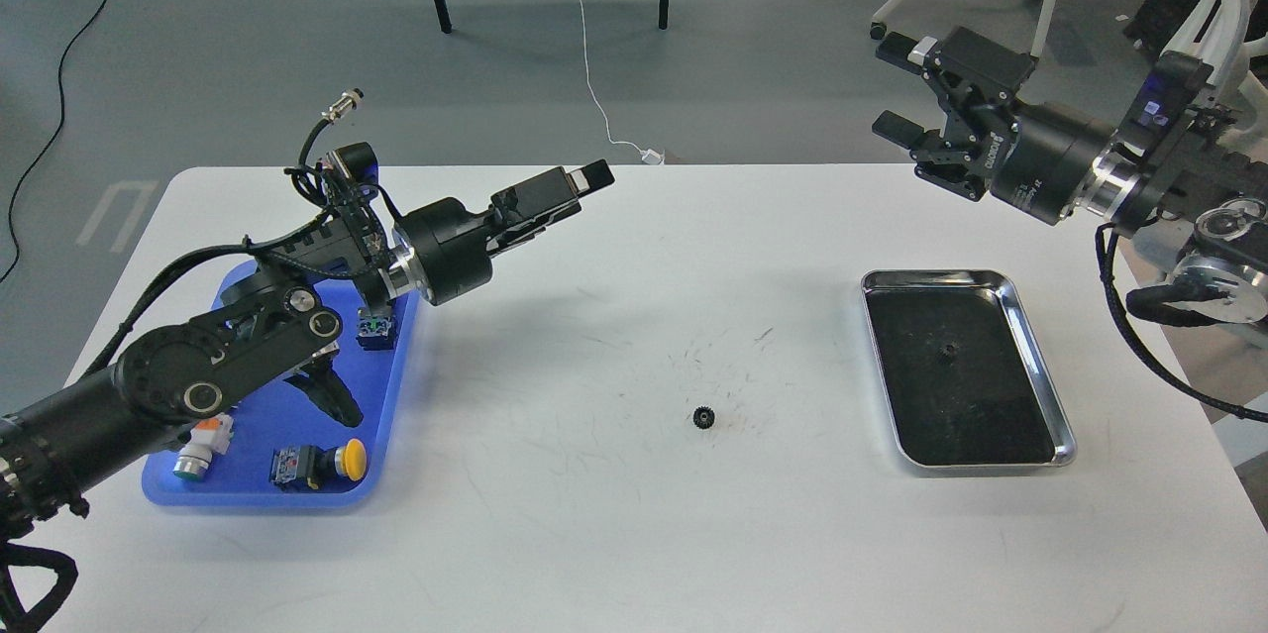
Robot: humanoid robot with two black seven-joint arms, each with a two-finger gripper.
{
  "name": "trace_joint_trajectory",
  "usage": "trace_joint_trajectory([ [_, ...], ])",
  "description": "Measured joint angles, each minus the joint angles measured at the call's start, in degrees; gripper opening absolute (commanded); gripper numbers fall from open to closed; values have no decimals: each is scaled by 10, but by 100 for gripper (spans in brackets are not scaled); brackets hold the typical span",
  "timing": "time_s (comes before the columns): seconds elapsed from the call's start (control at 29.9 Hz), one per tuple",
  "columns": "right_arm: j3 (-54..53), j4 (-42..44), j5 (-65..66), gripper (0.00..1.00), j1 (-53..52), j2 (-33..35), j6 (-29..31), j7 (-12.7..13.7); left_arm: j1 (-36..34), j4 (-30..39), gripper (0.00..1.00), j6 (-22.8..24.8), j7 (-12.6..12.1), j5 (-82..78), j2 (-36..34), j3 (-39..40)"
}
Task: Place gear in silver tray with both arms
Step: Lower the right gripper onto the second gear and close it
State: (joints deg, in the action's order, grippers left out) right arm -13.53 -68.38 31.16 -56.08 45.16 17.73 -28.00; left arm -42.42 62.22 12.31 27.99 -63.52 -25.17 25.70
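A small black gear (704, 417) lies loose on the white table (634, 534), near its middle. The silver tray (931, 273) sits to the right, and a second small gear (948, 351) rests on its dark floor. My left gripper (592, 176) hangs in the air, up and to the left of the loose gear. It is seen side-on, so its fingers overlap. My right gripper (897, 88) hovers high beyond the tray's far edge. It is open and holds nothing.
Under my left arm, a blue plastic tray (396, 395) at the table's left holds several push-button switches, one with a yellow cap (352, 457). Chair legs and cables stand on the floor beyond the table.
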Motion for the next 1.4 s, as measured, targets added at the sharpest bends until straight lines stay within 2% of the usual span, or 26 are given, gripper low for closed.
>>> trace_joint_trajectory([
  [0.03, 0, 0, 1, 99, 0, 0, 0, 0, 1, 0, 98, 0, 0, 0, 0, 1],
  [0.1, 51, -21, 111, 99, -26, -2, 25, 0, 114, 36, 98, 1, 0, 73, -10, 135],
  [0.17, 98, -34, 226, 99, -56, -15, 38, 0, 207, 54, 98, 6, 0, 121, -18, 218],
  [0.3, 253, -37, 429, 99, -147, -83, 43, 0, 268, 77, 98, 26, 0, 203, -19, 293],
  [0.77, 373, 46, 549, 96, -207, -240, 38, 0, 279, 89, 98, 33, 0, 229, -18, 312],
  [0.97, 399, 67, 551, 90, -207, -284, 1, 0, 279, 97, 98, 32, 0, 229, -15, 312],
  [1.14, 426, 82, 551, 80, -207, -306, -26, 0, 279, 99, 98, 32, 0, 229, -10, 312],
  [1.27, 435, 91, 551, 66, -207, -321, -31, 0, 280, 99, 98, 31, 0, 228, -8, 312],
  [1.4, 443, 99, 551, 66, -207, -335, -37, 0, 286, 108, 98, 31, 0, 227, -8, 312],
])
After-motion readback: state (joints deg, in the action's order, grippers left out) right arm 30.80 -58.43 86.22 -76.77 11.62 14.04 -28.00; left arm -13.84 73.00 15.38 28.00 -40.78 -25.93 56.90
